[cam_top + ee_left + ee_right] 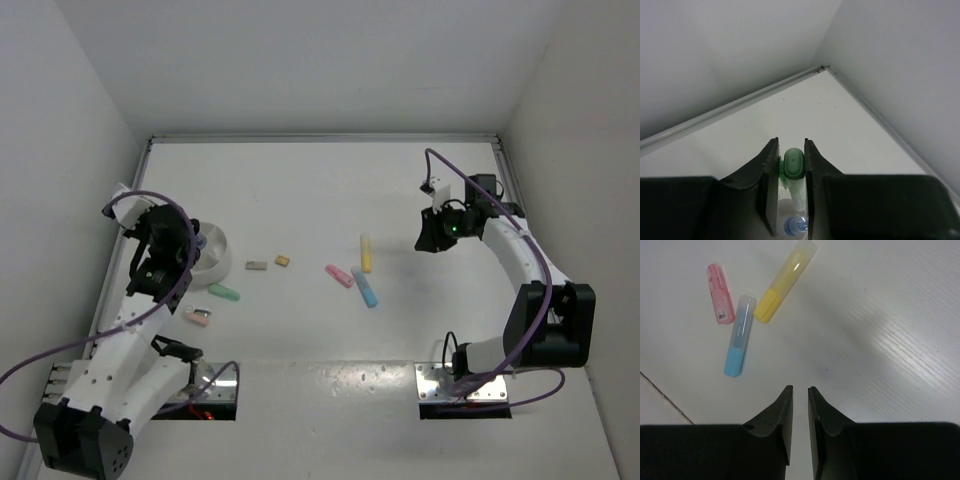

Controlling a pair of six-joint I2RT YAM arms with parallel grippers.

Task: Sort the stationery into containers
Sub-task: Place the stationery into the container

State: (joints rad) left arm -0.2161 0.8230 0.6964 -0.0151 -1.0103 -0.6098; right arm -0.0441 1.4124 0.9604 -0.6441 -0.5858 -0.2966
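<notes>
My left gripper [791,142] is shut on a green-capped marker [794,164] with a pale clear body, held over the white bowl [216,262] at the table's left. A small clear blue thing [795,226] lies below it in the bowl. In the top view the left gripper [193,246] hangs at the bowl's left rim. My right gripper [800,388] is empty, its jaws a narrow gap apart, above bare table. Ahead of it lie a yellow marker [785,281], a blue marker [739,336] and a pink marker [720,293]. In the top view the right gripper [427,240] is right of them.
On the table lie another green marker [224,293], a small pink item [197,317], a grey block [256,265] and a tan block [283,260], all right of or below the bowl. White walls close in the table on the left, back and right.
</notes>
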